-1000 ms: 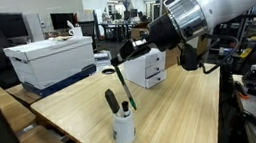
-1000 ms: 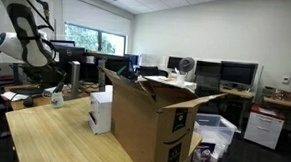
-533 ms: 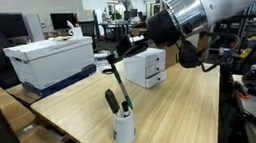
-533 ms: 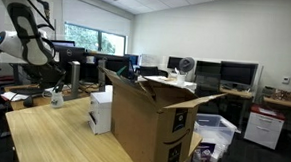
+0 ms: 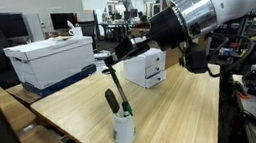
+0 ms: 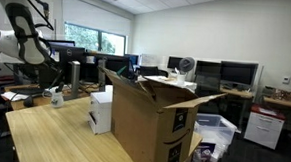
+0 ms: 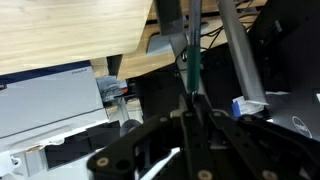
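My gripper (image 5: 124, 54) is shut on the top of a dark green marker (image 5: 117, 84) that hangs slanted over a white cup (image 5: 124, 129) on the wooden table (image 5: 180, 115). The marker's lower end is at the cup's mouth, beside a black marker (image 5: 110, 100) that stands in the cup. In the wrist view the green marker (image 7: 191, 68) sticks out from between the closed fingers of the gripper (image 7: 190, 102). At the far left of an exterior view, the arm (image 6: 27, 45) hangs over the small cup (image 6: 56, 98).
A white drawer box (image 5: 148, 69) stands behind the cup and a white and blue storage box (image 5: 54, 60) lies at the table's far corner. A large open cardboard box (image 6: 148, 121) stands on the table. Desks, monitors and chairs surround the table.
The gripper and the marker have shifted slightly to the left over the cup. The grip has not changed.
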Available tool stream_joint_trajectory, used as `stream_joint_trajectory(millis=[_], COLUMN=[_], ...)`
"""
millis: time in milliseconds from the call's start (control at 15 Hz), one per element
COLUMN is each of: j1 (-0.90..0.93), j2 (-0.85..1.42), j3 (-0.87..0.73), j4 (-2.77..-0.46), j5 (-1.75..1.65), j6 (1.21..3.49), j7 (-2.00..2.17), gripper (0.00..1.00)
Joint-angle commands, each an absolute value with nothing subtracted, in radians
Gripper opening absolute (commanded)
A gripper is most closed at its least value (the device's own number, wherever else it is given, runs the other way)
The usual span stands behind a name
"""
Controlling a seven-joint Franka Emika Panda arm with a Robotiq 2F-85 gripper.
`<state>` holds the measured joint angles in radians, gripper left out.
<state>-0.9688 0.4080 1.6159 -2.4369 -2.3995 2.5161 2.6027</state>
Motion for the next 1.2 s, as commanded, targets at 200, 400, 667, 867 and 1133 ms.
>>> stream_joint_trajectory(millis=[200,400,667,867,1133], j1=[-0.914,-0.888,-0.862,-0.849,-0.809], j2=[0.39,0.392,0.398,0.396,0.393], j3=[1.569,1.536,1.497,1.475,1.427], j4=[-2.414,-2.4,-2.395,-2.395,-2.384], j5=[-2.397,-2.398,-2.413,-2.414,-2.417], j6=[2.486,2.484,2.48,2.479,2.483], j7=[2.588,2.585,2.59,2.587,2.591], gripper=[0.04,0.04,0.04,0.04,0.04])
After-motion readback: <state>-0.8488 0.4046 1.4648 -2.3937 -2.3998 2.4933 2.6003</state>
